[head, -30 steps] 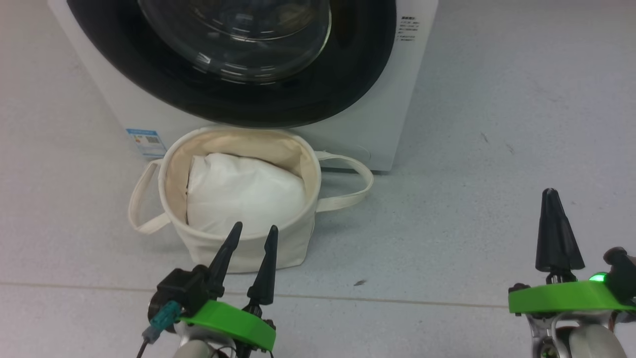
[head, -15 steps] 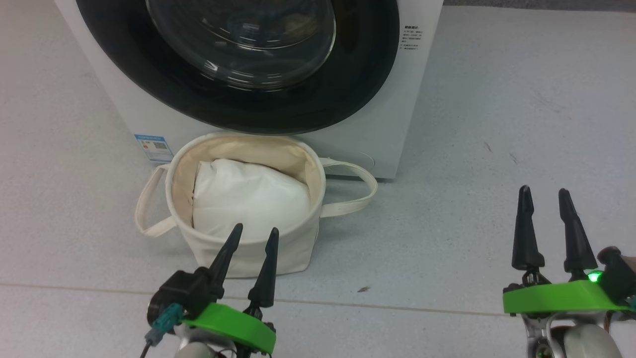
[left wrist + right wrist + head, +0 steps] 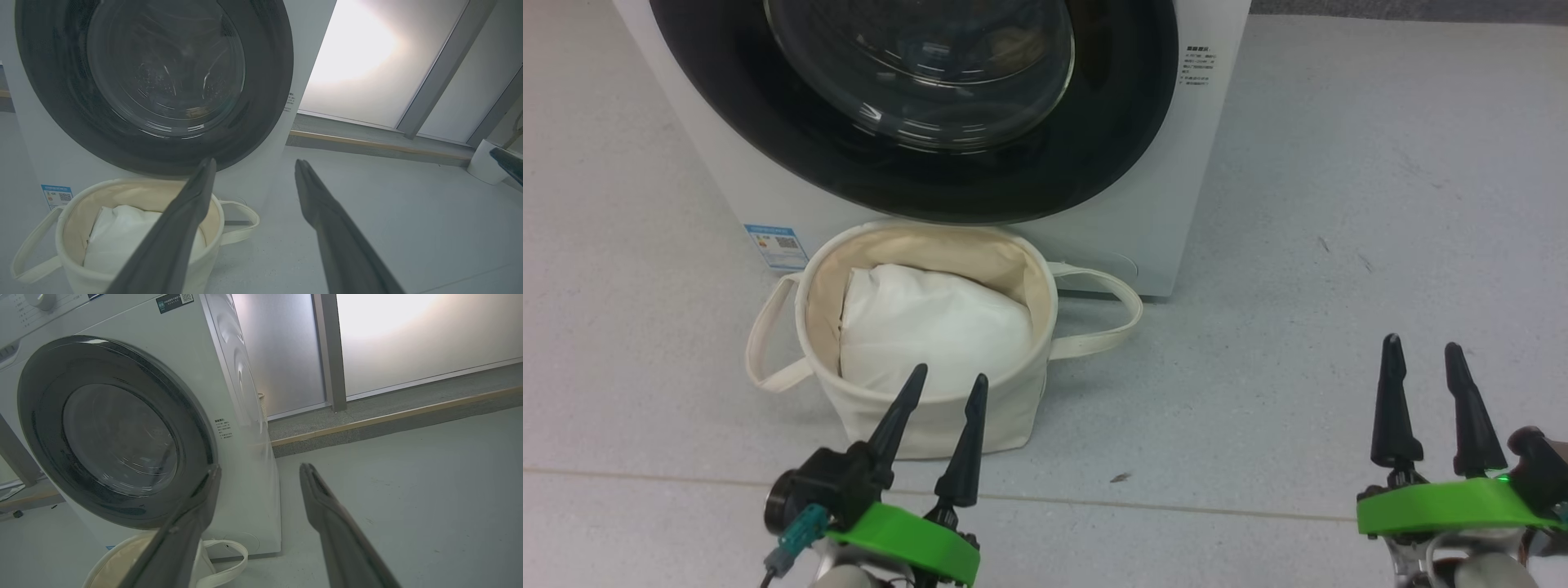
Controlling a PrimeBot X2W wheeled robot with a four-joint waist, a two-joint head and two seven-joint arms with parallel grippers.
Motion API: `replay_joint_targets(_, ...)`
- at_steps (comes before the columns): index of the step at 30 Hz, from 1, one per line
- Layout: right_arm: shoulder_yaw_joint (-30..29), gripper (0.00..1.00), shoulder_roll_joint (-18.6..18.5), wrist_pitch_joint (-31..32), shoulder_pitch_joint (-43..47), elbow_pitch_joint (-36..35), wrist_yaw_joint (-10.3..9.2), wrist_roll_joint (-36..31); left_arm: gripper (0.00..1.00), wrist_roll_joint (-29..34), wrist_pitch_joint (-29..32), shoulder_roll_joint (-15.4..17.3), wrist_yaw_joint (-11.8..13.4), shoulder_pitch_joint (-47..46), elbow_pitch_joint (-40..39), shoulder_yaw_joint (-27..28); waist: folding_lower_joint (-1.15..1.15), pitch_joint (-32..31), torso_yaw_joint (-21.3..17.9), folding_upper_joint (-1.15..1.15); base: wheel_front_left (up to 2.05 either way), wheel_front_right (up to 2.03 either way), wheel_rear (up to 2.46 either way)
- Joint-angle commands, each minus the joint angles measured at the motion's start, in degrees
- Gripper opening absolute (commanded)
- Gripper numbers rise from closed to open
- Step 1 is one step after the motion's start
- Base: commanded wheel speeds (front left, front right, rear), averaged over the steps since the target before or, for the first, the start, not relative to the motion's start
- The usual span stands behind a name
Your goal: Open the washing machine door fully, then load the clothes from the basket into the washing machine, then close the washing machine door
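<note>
On the floor against the far side, washing machine [image 3: 1168,188]: stands square to the robot, label sticker [image 3: 778,245] low on its front.
Washing machine door [image 3: 919,82]: lies flush against the front in both wrist views, so it reads as shut.
Basket [image 3: 1013,408]: sits just before the machine, touching or nearly touching its base; it holds the white clothes still to be loaded.
Clothes [image 3: 1013,41]: the white cloth in the basket.
Right gripper [image 3: 1423,341]: a second ago its fingers were pressed together; now they stand wide, holding nothing, low over bare floor well right of the basket.
Left gripper [image 3: 952,372]: fingers wide as before, empty, tips just short of the basket's near wall.
Meaning: the door is yet to be opened and the clothes loaded; both arms seem to be resting.
</note>
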Motion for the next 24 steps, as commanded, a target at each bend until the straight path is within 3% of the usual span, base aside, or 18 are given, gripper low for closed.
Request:
replay_joint_targets(1,1.1,1.00,-0.1,-0.2,-1.1,-1.3,-0.01,-0.1,1.00,0.3,-0.3,0.4,0.8,-0.6,-2.4,2.3,0.00,0.0,0.0,0.00,0.00,0.00,0.00)
replay_joint_targets(9,1.3,1.00,0.3,-0.2,-1.2,-0.6,-0.01,-0.3,1.00,0.2,-0.3,0.4,2.3,-0.1,-3.6,3.0,0.00,-0.1,0.3,0.00,0.00,0.00,0.00)
replay_joint_targets(24,1.6,1.00,0.4,-0.2,-0.9,0.2,-0.01,-1.4,1.00,0.0,-0.3,0.4,2.5,0.6,-3.8,2.5,0.00,-0.9,1.3,0.00,0.00,0.00,0.00)
